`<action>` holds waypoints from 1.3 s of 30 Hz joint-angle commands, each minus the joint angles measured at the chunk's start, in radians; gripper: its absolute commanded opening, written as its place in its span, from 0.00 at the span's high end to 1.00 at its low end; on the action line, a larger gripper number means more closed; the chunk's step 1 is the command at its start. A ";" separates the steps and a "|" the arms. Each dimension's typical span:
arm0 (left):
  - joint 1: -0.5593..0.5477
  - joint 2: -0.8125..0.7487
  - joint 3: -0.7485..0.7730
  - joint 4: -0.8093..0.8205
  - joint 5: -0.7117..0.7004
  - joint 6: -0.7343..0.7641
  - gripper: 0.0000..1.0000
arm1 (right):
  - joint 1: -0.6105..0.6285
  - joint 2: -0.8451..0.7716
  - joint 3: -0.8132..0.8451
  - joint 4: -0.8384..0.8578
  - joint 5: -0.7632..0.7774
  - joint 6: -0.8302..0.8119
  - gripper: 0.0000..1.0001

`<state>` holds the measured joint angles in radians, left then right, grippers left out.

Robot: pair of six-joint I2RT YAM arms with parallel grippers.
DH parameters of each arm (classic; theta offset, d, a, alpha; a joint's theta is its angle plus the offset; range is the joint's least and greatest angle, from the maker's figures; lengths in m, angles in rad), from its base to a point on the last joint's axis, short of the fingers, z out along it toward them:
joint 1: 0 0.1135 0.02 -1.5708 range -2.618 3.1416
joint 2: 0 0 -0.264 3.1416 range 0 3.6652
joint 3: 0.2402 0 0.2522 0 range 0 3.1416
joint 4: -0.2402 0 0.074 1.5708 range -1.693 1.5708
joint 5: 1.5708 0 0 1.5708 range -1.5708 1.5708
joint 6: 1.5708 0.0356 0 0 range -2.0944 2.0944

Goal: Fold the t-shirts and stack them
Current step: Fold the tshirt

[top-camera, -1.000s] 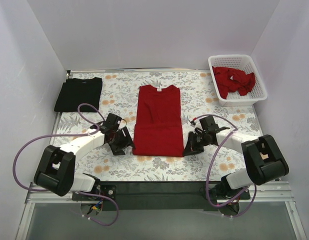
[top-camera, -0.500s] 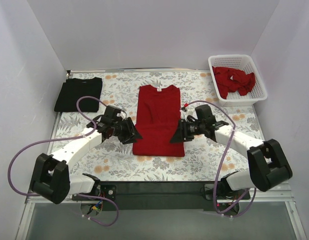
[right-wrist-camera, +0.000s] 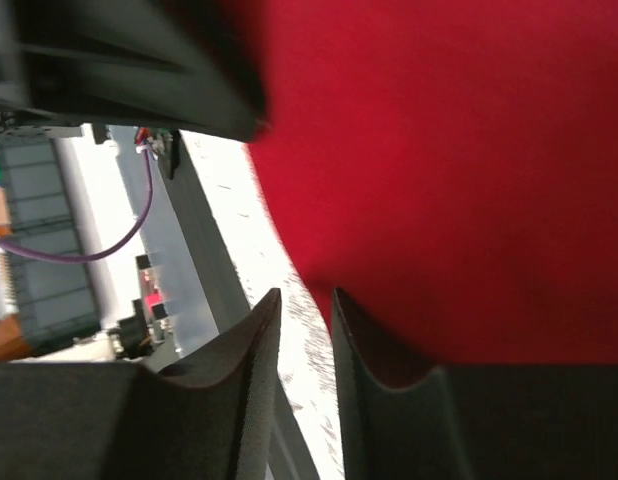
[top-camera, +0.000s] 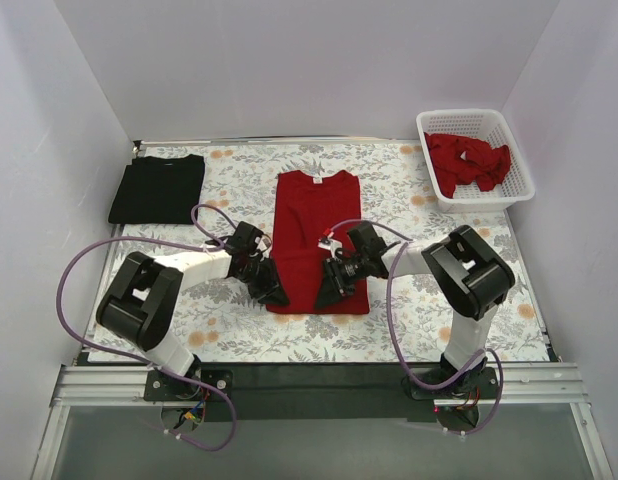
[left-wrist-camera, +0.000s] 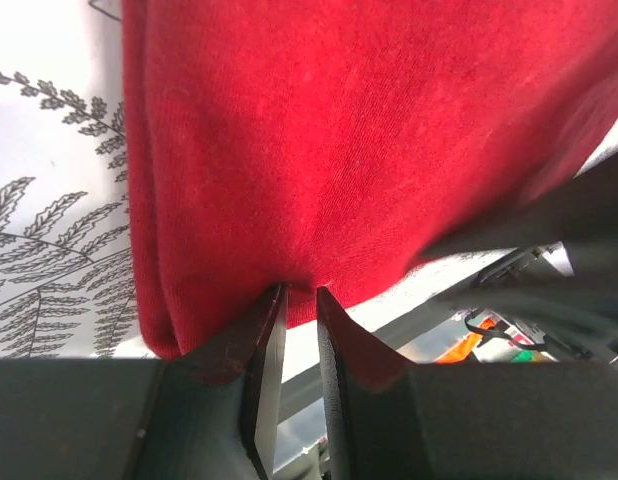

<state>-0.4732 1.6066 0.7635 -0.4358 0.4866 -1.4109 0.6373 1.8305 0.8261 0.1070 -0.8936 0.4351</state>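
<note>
Gripping the near hem for the crosswise fold appeared the step in hand; the next move called for lifting it evenly toward the collar; red t-shirt (top-camera: 317,235) lay flat mid-table; left gripper (top-camera: 274,294) clenched on its hem, cloth puckered at the tips; right gripper (top-camera: 325,293) stood narrow beside the hem, grasp undeterminable.

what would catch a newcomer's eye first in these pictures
A red t-shirt lies in the middle of the floral table, with the left gripper and right gripper both down at its near hem. A folded black t-shirt sits far left, and a white basket of crumpled red shirts far right.
</note>
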 commanded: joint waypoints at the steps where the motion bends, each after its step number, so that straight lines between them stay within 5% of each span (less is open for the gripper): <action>1: 0.004 -0.016 -0.038 -0.044 -0.089 0.053 0.80 | -0.059 0.035 -0.043 0.025 -0.071 -0.022 0.72; 14: 0.044 -0.053 -0.095 -0.086 -0.163 0.089 0.78 | -0.347 -0.079 -0.232 -0.087 -0.099 -0.182 0.74; 21: 0.041 -0.236 0.006 -0.193 -0.350 0.024 0.55 | -0.370 -0.213 -0.183 -0.283 0.022 -0.280 0.74; 29: 0.024 -0.398 0.027 -0.310 -0.462 -0.045 0.44 | -0.301 -0.485 -0.121 -0.470 0.345 -0.311 0.65; 35: -0.037 -0.360 -0.023 -0.308 -0.474 -0.068 0.41 | -0.133 -0.608 -0.065 -0.553 0.667 -0.329 0.48; 39: -0.076 -0.303 -0.007 -0.291 -0.517 -0.079 0.42 | -0.035 -0.602 -0.042 -0.585 0.777 -0.360 0.46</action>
<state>-0.5213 1.2835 0.7483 -0.7277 0.0345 -1.4666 0.5510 1.2297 0.7425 -0.4065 -0.2981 0.1150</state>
